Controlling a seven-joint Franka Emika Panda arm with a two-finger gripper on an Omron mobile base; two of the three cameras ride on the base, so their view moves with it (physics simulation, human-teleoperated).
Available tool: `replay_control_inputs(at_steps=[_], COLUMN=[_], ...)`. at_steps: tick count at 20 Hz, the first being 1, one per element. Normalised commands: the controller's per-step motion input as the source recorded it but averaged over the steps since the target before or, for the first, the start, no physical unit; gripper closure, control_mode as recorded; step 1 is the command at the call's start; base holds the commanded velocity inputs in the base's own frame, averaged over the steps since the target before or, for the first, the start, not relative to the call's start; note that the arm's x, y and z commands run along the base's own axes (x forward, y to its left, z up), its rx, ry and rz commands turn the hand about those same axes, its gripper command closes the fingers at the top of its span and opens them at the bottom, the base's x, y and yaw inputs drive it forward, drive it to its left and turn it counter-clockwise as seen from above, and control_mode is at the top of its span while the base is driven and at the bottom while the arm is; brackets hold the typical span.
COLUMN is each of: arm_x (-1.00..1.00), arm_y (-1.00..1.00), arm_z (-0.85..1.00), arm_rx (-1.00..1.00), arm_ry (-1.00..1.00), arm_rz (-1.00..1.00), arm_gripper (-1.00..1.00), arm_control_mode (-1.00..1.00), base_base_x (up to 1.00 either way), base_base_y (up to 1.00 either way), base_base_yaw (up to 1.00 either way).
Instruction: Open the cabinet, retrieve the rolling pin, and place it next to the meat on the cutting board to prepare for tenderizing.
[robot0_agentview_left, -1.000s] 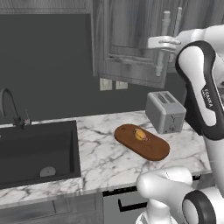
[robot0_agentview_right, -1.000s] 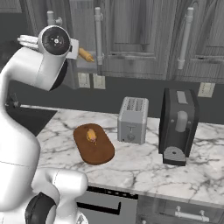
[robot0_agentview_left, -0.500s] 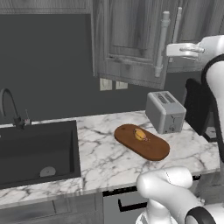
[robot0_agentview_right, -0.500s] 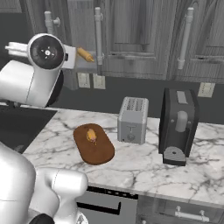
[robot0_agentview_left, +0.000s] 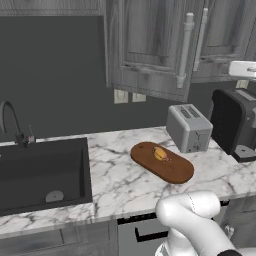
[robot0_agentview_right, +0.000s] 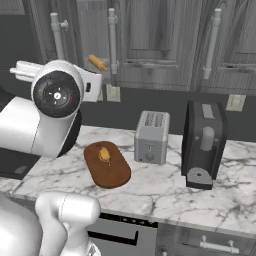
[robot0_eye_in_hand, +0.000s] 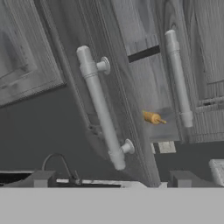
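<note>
Wall (robot0_agentview_left: 60, 60): dark grey, flat, plain.
Counter (robot0_agentview_left: 115, 175): white marble with grey veins.
Sink (robot0_agentview_left: 40, 172): black, set into the counter on the left.
Tap (robot0_agentview_left: 12, 122): thin, dark, curved, behind the sink.
Outlets (robot0_agentview_left: 127, 96): pale, on the wall.
Toaster (robot0_agentview_left: 189, 127): silver, at the back.
Coffee machine (robot0_agentview_right: 204, 142): black, tall, right of the toaster.
Drawers (robot0_agentview_right: 120, 235): low, pale handles.

The cabinet (robot0_eye_in_hand: 131, 65) door stands ajar, a narrow gap exposing the rolling pin (robot0_eye_in_hand: 152, 117) beside the handle (robot0_eye_in_hand: 101, 109).
</note>
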Motion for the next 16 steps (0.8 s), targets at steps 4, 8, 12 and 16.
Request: replay_control_inputs(at_steps=[4, 8, 12, 16], arm_x=[0.0, 0.0, 0.16, 0.42], arm_y=[-0.84, -0.75, -0.39, -0.09], arm_z=[0.0, -0.02, -0.05, -0.03], arm_rx=[0.04, 0.02, 0.04, 0.08], arm_ry=[0.07, 0.03, 0.0, 0.0], arm_rz=[-0.05, 0.0, 0.03, 0.08], arm_gripper=[-1.0, -1.0, -1.0, -1.0], arm_control_mode=[-1.0, -1.0, -1.0, -1.0], base_base_x=[0.0, 0.0, 0.0, 0.0], base_base_y=[0.0, 0.0, 0.0, 0.0], base_base_yaw=[0.0, 0.0, 0.0, 0.0])
